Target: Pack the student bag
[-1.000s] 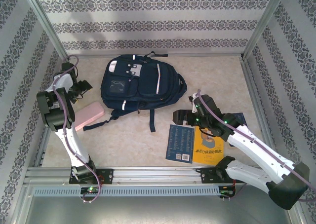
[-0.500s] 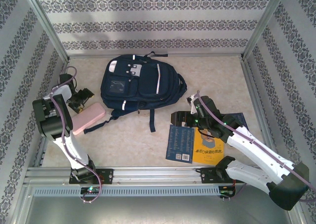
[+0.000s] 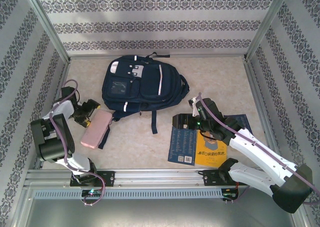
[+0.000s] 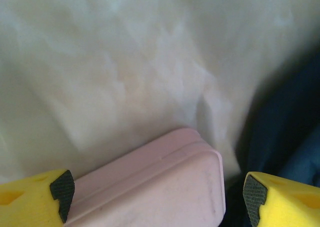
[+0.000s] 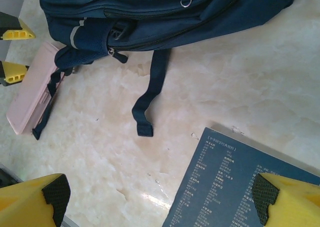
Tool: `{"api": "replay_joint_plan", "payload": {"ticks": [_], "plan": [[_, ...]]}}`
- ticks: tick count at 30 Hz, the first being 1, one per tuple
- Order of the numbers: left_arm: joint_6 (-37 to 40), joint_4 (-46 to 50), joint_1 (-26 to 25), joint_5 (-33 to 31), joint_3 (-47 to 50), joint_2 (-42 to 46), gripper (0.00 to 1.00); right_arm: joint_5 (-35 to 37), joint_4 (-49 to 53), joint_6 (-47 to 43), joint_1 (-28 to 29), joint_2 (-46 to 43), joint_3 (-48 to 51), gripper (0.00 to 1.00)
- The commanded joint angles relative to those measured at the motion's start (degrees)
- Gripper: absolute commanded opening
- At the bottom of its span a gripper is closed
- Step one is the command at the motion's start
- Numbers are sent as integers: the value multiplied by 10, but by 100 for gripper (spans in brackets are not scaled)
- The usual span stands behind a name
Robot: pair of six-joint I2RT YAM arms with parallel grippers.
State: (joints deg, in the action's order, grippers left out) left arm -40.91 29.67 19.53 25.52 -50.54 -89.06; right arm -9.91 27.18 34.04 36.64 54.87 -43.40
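Observation:
The student bag (image 3: 142, 87), a big navy backpack with white stripes, lies flat at the back centre, its straps trailing toward me. A pink pencil case (image 3: 96, 128) lies just left of those straps. My left gripper (image 3: 90, 113) is at the case's far end, open. In the left wrist view the case (image 4: 150, 187) sits between the wide-apart fingertips (image 4: 62, 191) without touching them. My right gripper (image 3: 181, 121) hovers open over the left edge of a blue book (image 3: 181, 145). The bag (image 5: 150, 12) and the book (image 5: 235, 187) also show in the right wrist view.
A yellow book (image 3: 214, 153) lies just right of the blue one, and another blue book (image 3: 244, 121) peeks out beside the right arm. A loose strap (image 5: 150, 92) lies on the marble top. Metal frame posts and patterned walls close in the sides and back.
My left arm has swung toward the near side, its gripper following the pink case. The case has slid nearer and turned more upright. The right gripper has barely shifted.

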Motion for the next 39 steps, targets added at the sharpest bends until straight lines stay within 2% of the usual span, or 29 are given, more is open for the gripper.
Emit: {"api": "replay_joint_plan", "payload": {"ticks": [1,8,17,22,28,33,39], "plan": [[-17,18,-35,27,28,30,89,-11,-14,-14,8,8,4,94],[-6,72,-85,-10,68,99,93,-13,-16,-17,16,27,-4,94],[1,106,-176,-29,82,105,96,-4,-3,-25,22,32,-15,95],[1,158,-220,-75,58,97,96,0,3,-26,25,33,-20,95],[-47,178,-246,-93,59,73,97,5,2,-23,28,35,-18,95],[-86,172,-249,-76,52,37,97,6,-2,-21,31,37,-13,95],[-114,161,-256,-67,46,71,97,15,1,-23,36,35,-10,95]]}}
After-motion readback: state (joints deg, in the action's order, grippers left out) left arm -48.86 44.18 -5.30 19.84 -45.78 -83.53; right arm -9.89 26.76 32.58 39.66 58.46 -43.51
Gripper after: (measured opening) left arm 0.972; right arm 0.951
